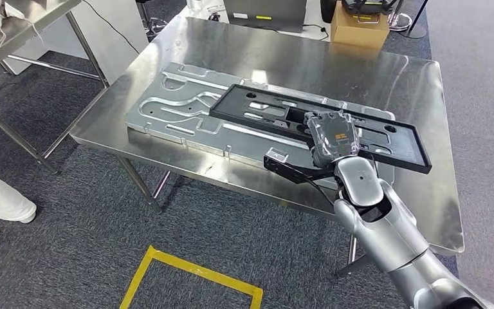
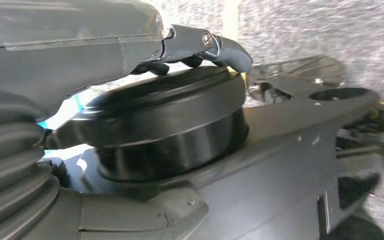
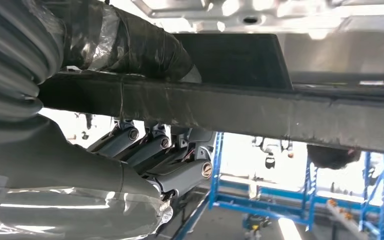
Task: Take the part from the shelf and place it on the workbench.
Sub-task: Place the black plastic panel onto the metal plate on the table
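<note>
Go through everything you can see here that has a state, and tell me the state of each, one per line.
black frame part: lying tilted on the grey metal plate, near edge still gripped
right hand: grips the black frame part's near edge, thumb beneath, fingers on top
left hand: hanging beside the robot's body, holding nothing, open or curled unclear
grey metal plate: flat on the workbench
workbench: standing, bearing plate and part
cardboard box: black device resting on top

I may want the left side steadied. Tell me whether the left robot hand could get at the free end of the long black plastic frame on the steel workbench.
Probably not as things stand: the left robot hand hangs by the robot's body, while the frame's free end looks unobstructed.
</note>
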You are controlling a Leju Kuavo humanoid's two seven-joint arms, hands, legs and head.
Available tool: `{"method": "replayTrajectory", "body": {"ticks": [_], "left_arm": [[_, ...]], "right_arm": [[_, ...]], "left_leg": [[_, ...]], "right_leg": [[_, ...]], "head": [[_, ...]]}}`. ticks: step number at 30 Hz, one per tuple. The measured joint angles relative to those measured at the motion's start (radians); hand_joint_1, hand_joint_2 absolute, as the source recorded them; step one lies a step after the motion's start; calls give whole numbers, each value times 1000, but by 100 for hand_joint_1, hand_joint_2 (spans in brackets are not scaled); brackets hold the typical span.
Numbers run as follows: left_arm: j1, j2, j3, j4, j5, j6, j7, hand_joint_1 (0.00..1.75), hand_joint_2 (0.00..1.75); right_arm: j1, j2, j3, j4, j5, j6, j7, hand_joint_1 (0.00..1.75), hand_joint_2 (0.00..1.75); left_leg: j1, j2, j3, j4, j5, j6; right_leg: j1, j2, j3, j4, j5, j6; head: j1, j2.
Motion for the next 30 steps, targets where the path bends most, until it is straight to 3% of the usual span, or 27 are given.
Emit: {"method": "replayTrajectory", "body": {"ticks": [1, 2, 4, 5, 6, 8, 11, 13, 15, 16, 17, 18, 19, 20, 21, 23, 26, 28, 30], "left_arm": [[-4, 0, 0, 0, 2, 0, 0, 0, 175], [-6, 0, -1, 0, 4, -1, 0, 0, 175], [-3, 2, -2, 2, 8, -1, 0, 0, 175], [-1, 1, -3, 3, 11, -1, 0, 0, 175], [1, 0, -3, 4, 12, -1, 1, 0, 175], [1, -2, -3, 6, 15, -2, 0, 0, 175], [1, -3, -3, 8, 15, -2, -1, 0, 175], [3, -4, -3, 8, 15, -2, 0, 0, 175], [4, -4, -3, 8, 15, -2, 0, 0, 175], [6, -4, -3, 8, 15, -2, 0, 0, 175], [7, -4, -3, 8, 16, -3, 0, 0, 175], [9, -4, -3, 8, 16, -4, 0, 0, 175], [11, -4, -3, 8, 16, -6, 0, 0, 175], [13, -8, -3, 8, 16, -7, 0, 0, 175], [15, -11, -3, 8, 16, -8, 0, 0, 175], [16, -15, -4, 10, 17, -9, 1, 0, 175], [16, -13, -4, 13, 19, -8, 1, 0, 175], [12, -12, -4, 14, 21, -8, 0, 0, 175], [3, -11, -4, 15, 24, -9, -1, 0, 175]], "right_arm": [[0, 1, 6, 4, -5, 3, -2, 175, 175], [0, 3, 10, 8, -10, 6, -4, 175, 175], [-2, 10, 17, 15, -15, 9, -6, 175, 175], [-4, 13, 19, 19, -16, 11, -6, 175, 175], [-7, 17, 22, 22, -17, 14, -6, 175, 175], [-11, 21, 28, 29, -19, 18, -5, 175, 175], [-14, 24, 34, 35, -22, 19, -8, 175, 175], [-19, 26, 35, 37, -22, 19, -10, 175, 175], [-22, 27, 36, 40, -22, 19, -10, 175, 175], [-21, 27, 37, 43, -22, 19, -10, 175, 175], [-20, 27, 38, 46, -22, 19, -11, 175, 175], [-19, 27, 39, 49, -23, 19, -11, 175, 175], [-19, 27, 40, 51, -24, 19, -11, 175, 175], [-19, 27, 41, 53, -24, 19, -11, 175, 175], [-20, 28, 42, 54, -25, 19, -11, 175, 175], [-21, 29, 44, 55, -26, 18, -11, 175, 175], [-22, 30, 47, 56, -28, 17, -9, 175, 175], [-22, 31, 47, 56, -29, 16, -7, 175, 175], [-19, 33, 48, 58, -30, 16, -7, 175, 175]], "left_leg": [[0, 0, -26, 34, 7, -4], [1, 1, -32, 27, 36, -7], [5, 2, -2, -78, 130, -13], [6, 3, 12, -129, 164, -15], [7, 2, 27, -172, 173, -12], [6, -2, 35, -202, 156, 5], [9, -7, 50, -214, 143, 30], [10, -8, 64, -218, 136, 42], [6, -10, 73, -218, 126, 50], [2, -12, 81, -218, 119, 52], [-3, -13, 91, -218, 111, 53], [-9, -15, 105, -219, 102, 55], [-15, -15, 119, -221, 93, 57], [-20, -15, 135, -224, 83, 59], [-22, -15, 147, -229, 75, 61], [-18, -11, 160, -242, 68, 55], [-20, -4, 163, -218, 96, 39], [-21, -3, 113, -126, 100, 24], [-15, -3, 42, -23, 54, 4]], "right_leg": [[-1, 0, 10, 1, -9, 3], [-3, 1, 21, 2, -18, 7], [-9, 4, 43, 9, -39, 19], [-7, 6, 48, 15, -48, 26], [-5, 8, 46, 22, -54, 32], [1, 11, 35, 33, -58, 39], [-1, 9, 22, 61, -67, 46], [-1, 6, -31, 156, -95, 53], [0, 5, -120, 281, -127, 54], [2, 5, -156, 316, -126, 50], [7, 5, -176, 318, -106, 42], [14, 6, -178, 284, -67, 28], [23, 6, -166, 226, -18, 10], [35, 7, -151, 166, 26, -16], [46, 7, -135, 114, 57, -37], [60, 9, -112, 57, 72, -65], [50, 9, -58, 3, 65, -73], [33, 6, -21, -23, 58, -69], [22, 4, 2, -30, 41, -53]], "head": [[0, 0], [0, 0], [0, 0], [-2, 0], [-4, 0], [-8, 0], [-7, 0], [-6, 0], [-6, 0], [-6, 0], [-6, 0], [-6, 0], [-6, 0], [-9, 0], [-13, 0], [-20, 0], [-20, 0], [-21, 0], [-23, 0]]}}
